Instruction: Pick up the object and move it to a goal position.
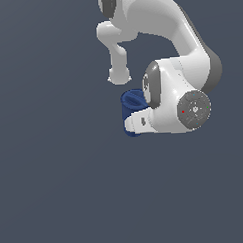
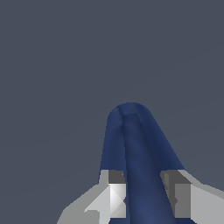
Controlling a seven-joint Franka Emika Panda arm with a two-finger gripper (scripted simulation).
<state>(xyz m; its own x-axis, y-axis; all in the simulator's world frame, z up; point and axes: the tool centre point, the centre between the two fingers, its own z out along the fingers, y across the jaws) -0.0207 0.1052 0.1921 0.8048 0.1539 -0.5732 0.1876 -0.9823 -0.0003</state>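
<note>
Gripper [image 2: 143, 199] clamped on the dark blue pitcher [image 2: 135, 148], one finger each side. Judged step: carry phase. Next: translate to goal without loosening; goal marker not visible.

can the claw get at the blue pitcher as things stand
Probably yes. In the wrist view the claw already has a finger on each side of the blue pitcher, nothing between them. Whether the fingers press on it is hard to tell.
</note>
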